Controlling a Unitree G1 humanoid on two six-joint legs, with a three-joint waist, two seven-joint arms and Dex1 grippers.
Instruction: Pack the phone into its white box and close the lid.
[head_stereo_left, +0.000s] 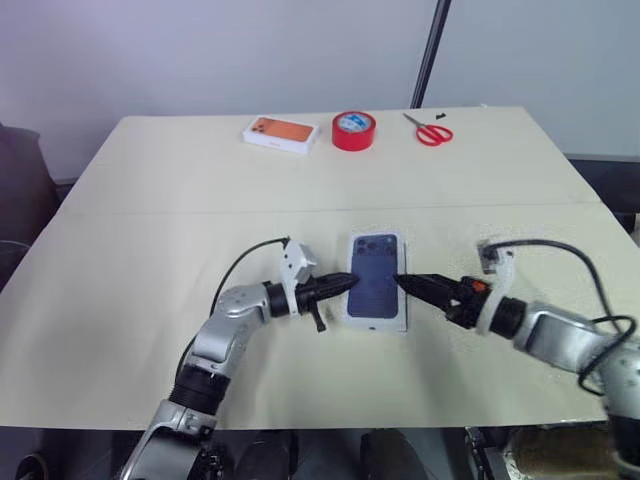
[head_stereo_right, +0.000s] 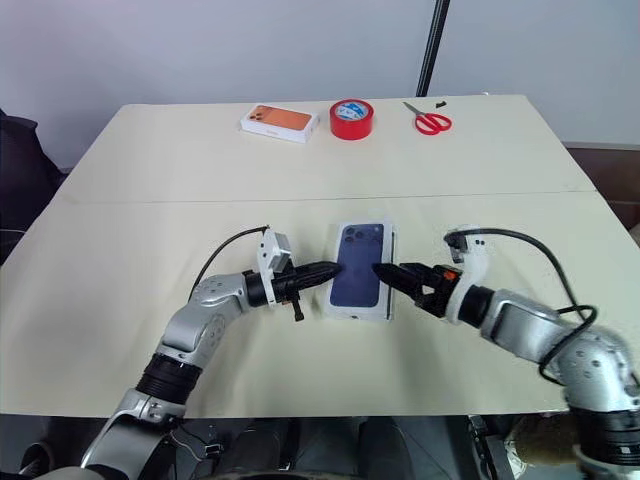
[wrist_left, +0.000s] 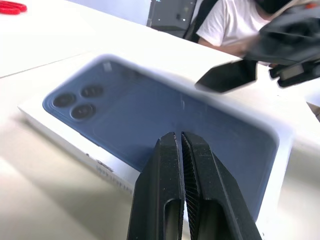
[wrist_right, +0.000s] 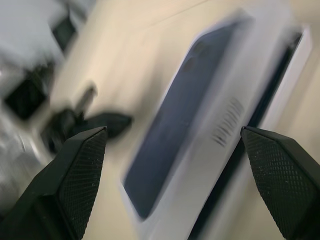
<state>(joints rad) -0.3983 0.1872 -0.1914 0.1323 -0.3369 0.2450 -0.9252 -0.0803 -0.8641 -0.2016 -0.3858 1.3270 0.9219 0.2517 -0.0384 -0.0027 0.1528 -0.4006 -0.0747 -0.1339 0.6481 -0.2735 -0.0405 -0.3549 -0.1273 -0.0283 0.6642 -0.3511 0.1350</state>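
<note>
The lid (head_stereo_left: 376, 280), white with a dark blue phone picture on top, lies at the table's middle over the white box, whose rim (head_stereo_right: 394, 275) peeks out along the lid's right side. The phone is hidden; the right wrist view shows a dark strip (wrist_right: 265, 100) beside the lid, and I cannot tell what it is. My left gripper (head_stereo_left: 345, 282) is shut, its tip at the lid's left edge, and from the left wrist view its tips (wrist_left: 177, 136) lie over the picture. My right gripper (head_stereo_left: 405, 283) points at the lid's right edge and stands open (wrist_right: 172, 132), holding nothing.
At the table's far side lie an orange-topped white box (head_stereo_left: 281, 132), a red tape roll (head_stereo_left: 353, 130) and red scissors (head_stereo_left: 430, 130). A black pole (head_stereo_left: 430, 50) rises behind the table. A person in a white shirt (wrist_left: 225, 22) sits beyond.
</note>
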